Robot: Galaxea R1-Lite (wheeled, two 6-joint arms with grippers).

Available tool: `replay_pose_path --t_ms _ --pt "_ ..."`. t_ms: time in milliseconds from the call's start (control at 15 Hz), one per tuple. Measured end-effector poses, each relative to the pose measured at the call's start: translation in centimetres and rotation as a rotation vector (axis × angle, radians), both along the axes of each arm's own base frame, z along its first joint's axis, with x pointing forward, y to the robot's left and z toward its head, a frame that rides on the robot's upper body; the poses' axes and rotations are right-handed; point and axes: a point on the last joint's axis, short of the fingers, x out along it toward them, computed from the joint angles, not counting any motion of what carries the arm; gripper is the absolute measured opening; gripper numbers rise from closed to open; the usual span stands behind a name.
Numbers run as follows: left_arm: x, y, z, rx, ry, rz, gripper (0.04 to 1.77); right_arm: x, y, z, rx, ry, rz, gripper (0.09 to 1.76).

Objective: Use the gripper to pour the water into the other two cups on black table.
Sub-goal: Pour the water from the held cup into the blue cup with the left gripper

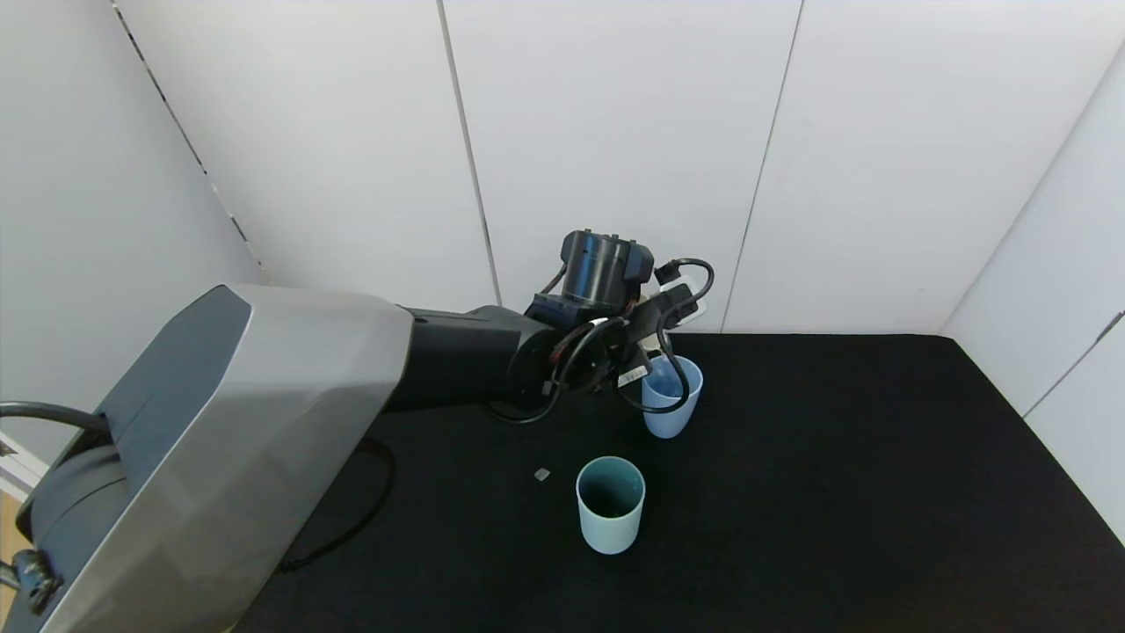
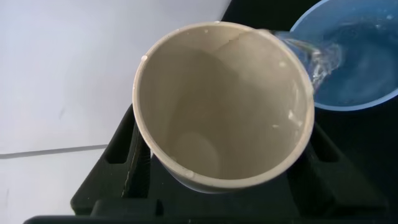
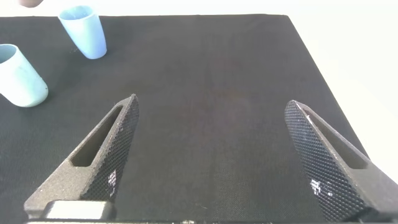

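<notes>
My left gripper [image 2: 224, 163] is shut on a beige cup [image 2: 224, 106] that is tipped over, its rim at the periwinkle blue cup [image 2: 360, 62]. A clear stream of water [image 2: 317, 57] runs from the beige rim into the blue cup, which holds water. In the head view the left gripper [image 1: 646, 350] hangs just above the blue cup [image 1: 672, 406] at the back of the black table [image 1: 835, 483]; wrist and cables hide the beige cup there. The pale teal cup [image 1: 610, 505] stands upright nearer me. My right gripper [image 3: 211, 118] is open over bare table, away from both cups.
White wall panels [image 1: 615, 132] close in the table at the back and both sides. A tiny pale speck [image 1: 541, 475] lies left of the teal cup. In the right wrist view the blue cup [image 3: 84, 31] and teal cup [image 3: 18, 78] stand far off.
</notes>
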Motion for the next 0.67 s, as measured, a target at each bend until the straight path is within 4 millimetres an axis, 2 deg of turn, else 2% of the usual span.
replay_pose_path --t_ms 667 --pt "-0.34 -0.15 0.21 0.038 -0.018 0.010 1.23 0.00 0.00 0.00 0.000 0.000 0.000 1.71"
